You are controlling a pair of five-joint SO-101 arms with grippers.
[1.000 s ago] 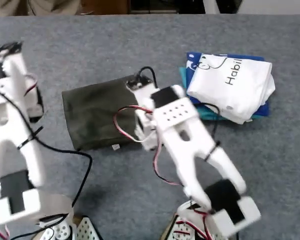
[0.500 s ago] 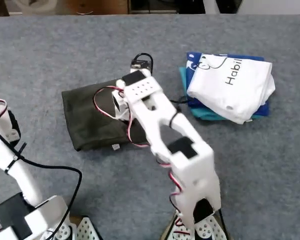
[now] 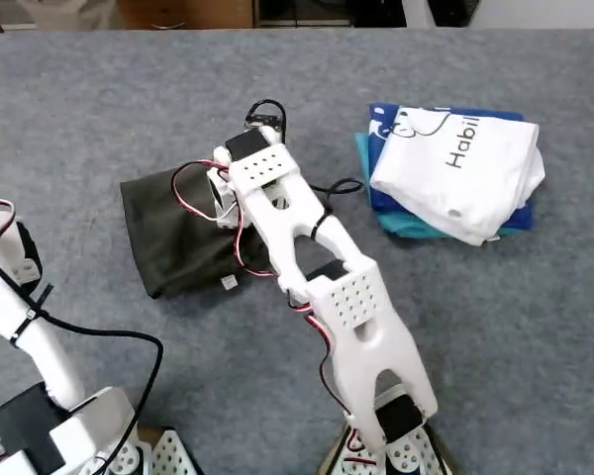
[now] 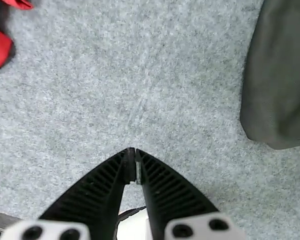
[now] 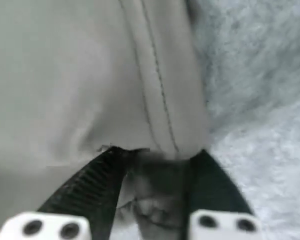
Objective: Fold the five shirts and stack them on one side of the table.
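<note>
On the tabletop [image 3: 99, 99] my right claw [image 5: 157, 152] pinches the olive shirt [image 3: 173, 237] by its hem, presumably to carry it onto the stack [image 3: 455, 173]; left claw [image 4: 131, 152] closed, empty.

A dark olive shirt [image 3: 173, 233], folded into a rough rectangle, lies left of centre with its right edge bunched up. Well apart to its right sits a stack of 3 folded shirts: a tilted white shirt [image 3: 465, 168] with dark print on top, then a blue shirt [image 3: 378, 158], then a teal shirt [image 3: 406, 228].
</note>
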